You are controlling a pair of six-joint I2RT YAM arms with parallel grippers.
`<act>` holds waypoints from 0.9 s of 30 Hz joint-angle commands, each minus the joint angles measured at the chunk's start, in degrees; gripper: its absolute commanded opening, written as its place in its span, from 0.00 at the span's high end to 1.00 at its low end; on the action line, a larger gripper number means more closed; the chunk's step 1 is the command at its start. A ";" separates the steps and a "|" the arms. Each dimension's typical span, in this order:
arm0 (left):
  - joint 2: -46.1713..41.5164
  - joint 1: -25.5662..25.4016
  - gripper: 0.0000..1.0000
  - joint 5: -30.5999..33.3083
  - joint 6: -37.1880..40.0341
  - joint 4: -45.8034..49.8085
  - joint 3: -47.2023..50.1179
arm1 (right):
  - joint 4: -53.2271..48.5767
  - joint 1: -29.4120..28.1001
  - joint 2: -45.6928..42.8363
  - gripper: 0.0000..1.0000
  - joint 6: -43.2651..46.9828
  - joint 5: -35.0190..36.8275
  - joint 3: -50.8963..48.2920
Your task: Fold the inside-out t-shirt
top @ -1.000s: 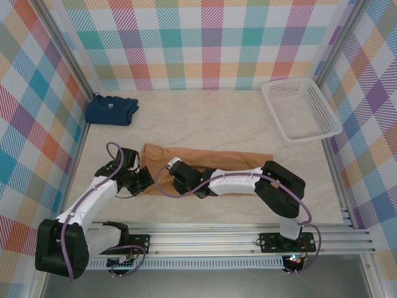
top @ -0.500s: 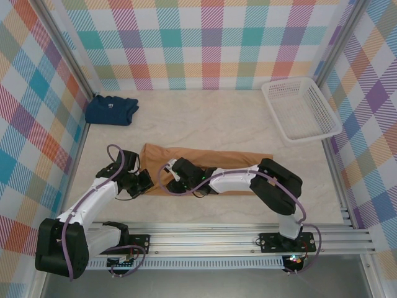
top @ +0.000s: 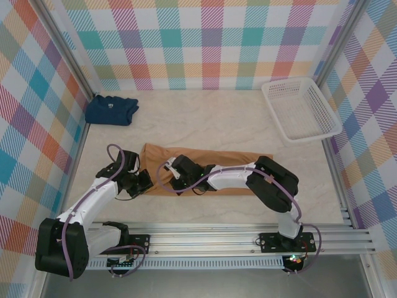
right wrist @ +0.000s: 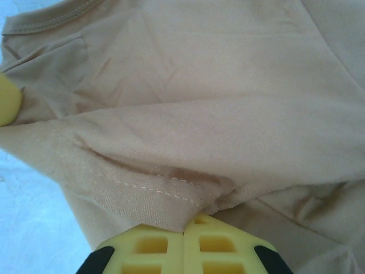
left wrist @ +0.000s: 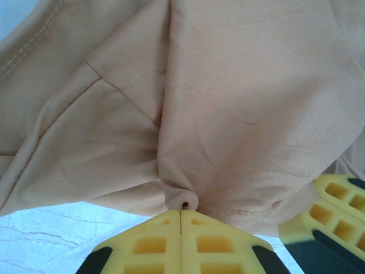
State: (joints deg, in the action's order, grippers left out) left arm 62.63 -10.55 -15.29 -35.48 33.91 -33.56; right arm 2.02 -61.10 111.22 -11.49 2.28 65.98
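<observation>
While left gripper (left wrist: 181, 212) and right gripper (right wrist: 183, 231) each pinch the one tan t-shirt (top: 232, 162), I count two shirts, one white basket (top: 286, 81).
It lies flat, left of the basket; both jaws closed on its end farthest from the basket; navy shirt (top: 111, 109) beyond, well apart.

T-shirt (top: 236, 159) lies as a long strip running left-to-right across the near-middle of the table (top: 211, 121). Left gripper (top: 144, 182) sits at the strip's near-left corner, with a fold of fabric pinched between its fingers. Right gripper (top: 175, 184) is just to the right of it on the same near edge, clamped on the hem. The right arm lies along the strip's near side. Folded shirt (top: 111, 109) sits in the far-left corner, well apart from the strip. Basket (top: 301, 110) sits far-right, against the right wall. Both arm bases are on the rail (top: 217, 239) at the near edge, in front of the strip.
</observation>
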 commanded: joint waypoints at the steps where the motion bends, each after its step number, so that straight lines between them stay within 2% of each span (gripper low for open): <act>1: 0.32 0.79 1.00 1.14 1.47 0.02 -0.11 | -3.99 0.09 -5.02 1.00 0.01 -1.86 -0.50; 7: 1.90 0.77 1.00 0.29 1.47 -1.81 0.90 | -13.10 0.10 -5.85 1.00 0.50 -1.75 2.19; 10: 3.51 0.79 1.00 -1.41 1.82 -2.53 1.04 | -17.01 0.06 -4.95 0.96 0.24 -2.00 3.52; 14: 3.17 0.78 0.94 -1.66 1.81 -2.30 1.24 | -21.25 0.10 -7.04 0.89 0.95 -0.75 2.98; 16: 1.69 0.79 0.86 -0.37 1.66 -1.64 0.71 | -22.30 0.09 -8.53 0.80 1.87 -0.96 2.93; 18: -0.75 0.79 0.70 1.43 1.25 -1.40 0.25 | -22.05 0.06 -9.51 0.69 2.67 -2.91 3.16; 20: -3.66 0.79 0.57 3.89 1.03 -0.74 -0.25 | -21.19 0.15 -9.91 0.65 2.65 -4.50 3.85; 23: -7.52 0.79 0.50 7.49 1.03 -0.30 -0.23 | -15.16 0.90 -9.46 0.64 1.30 -8.61 4.28; 27: -8.20 0.79 0.48 10.83 0.41 -4.95 1.22 | -8.45 3.51 -3.47 0.69 -4.68 -16.69 8.66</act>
State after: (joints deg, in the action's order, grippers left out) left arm 54.46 -10.37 -8.80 -34.94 30.85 -32.91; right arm -13.41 -59.51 104.44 -11.94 -7.11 71.13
